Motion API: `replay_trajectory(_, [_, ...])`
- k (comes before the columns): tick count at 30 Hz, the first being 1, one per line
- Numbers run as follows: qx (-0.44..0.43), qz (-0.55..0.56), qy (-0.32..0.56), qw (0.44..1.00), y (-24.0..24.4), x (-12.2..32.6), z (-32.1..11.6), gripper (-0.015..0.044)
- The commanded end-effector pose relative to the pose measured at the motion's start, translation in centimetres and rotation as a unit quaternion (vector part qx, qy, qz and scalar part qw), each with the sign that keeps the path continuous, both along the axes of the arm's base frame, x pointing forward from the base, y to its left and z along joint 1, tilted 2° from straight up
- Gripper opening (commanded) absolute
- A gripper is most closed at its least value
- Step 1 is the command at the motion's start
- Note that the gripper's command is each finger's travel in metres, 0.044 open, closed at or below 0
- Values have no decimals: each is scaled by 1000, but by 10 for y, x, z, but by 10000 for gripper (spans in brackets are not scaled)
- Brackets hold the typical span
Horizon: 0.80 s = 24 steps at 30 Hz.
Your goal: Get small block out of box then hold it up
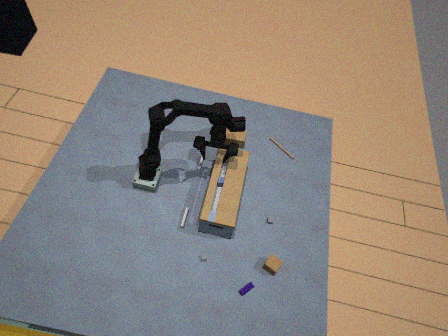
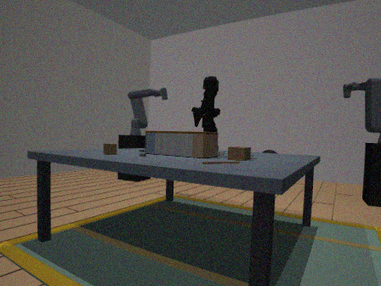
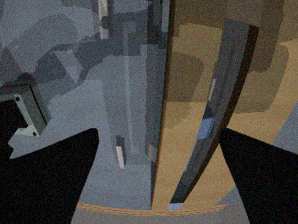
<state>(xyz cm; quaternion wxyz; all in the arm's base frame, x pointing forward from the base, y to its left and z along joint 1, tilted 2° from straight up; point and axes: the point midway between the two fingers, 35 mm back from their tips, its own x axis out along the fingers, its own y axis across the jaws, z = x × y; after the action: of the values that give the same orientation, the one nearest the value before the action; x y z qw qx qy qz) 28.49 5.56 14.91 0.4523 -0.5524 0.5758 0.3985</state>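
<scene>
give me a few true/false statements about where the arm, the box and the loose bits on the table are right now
1. The black arm's gripper hovers over the far end of the long tan box. True.
2. The gripper is shut on a block. False: its fingers are open and hold nothing.
3. A small purple block lies on the grey table, apart from the box. True.
4. The thin wooden stick lies on top of the box. False: it lies on the table, to one side of the box.
5. A tan cube sits on the table near the purple block. True.
</scene>
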Motion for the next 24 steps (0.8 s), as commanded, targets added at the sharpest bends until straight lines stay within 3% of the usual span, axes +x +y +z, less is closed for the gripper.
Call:
replay_trajectory(1, [-12, -18, 6, 1000, -2, 0, -1, 400])
replay_trajectory(24, [-12, -18, 6, 1000, -3, 4, -33, 400])
